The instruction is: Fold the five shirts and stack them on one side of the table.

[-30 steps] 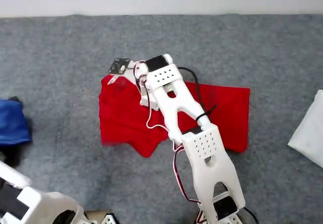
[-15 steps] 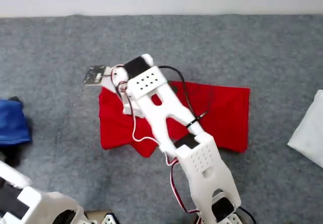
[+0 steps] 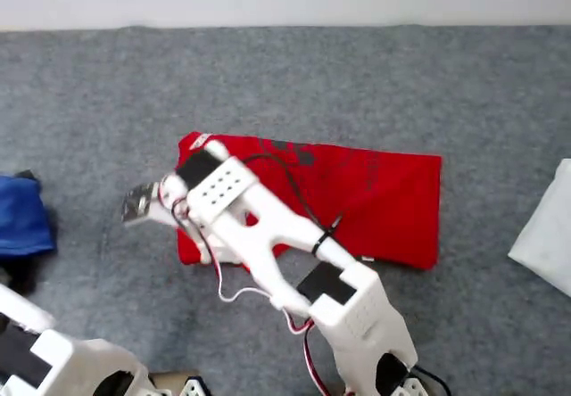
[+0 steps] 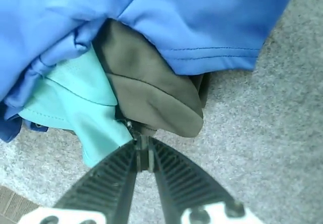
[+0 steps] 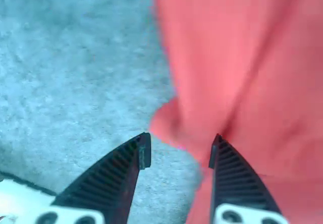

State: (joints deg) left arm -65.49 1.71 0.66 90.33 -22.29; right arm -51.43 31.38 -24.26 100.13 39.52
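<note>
A red shirt [image 3: 384,191] lies spread in the middle of the grey table [image 3: 446,75]. My right arm [image 3: 268,226] stretches across it to its near left corner. In the right wrist view my right gripper [image 5: 179,151] stands open just above the table, and a rumpled corner of the red shirt [image 5: 242,72] sits between its fingers. My left gripper [image 4: 145,156] is shut, its tips right at the edge of a pile made of a blue shirt [image 4: 192,17], an olive shirt [image 4: 151,82] and a teal shirt [image 4: 75,98].
The blue shirt [image 3: 20,218] shows at the table's left edge, and the left arm's base [image 3: 53,360] is at the near left corner. A white shirt [image 3: 546,235] lies at the right edge. Bare grey table runs along the far side.
My right arm has swung left and nearer, from the red shirt's far left corner to its near left corner. The shirt's near left flap is now partly hidden by the arm.
</note>
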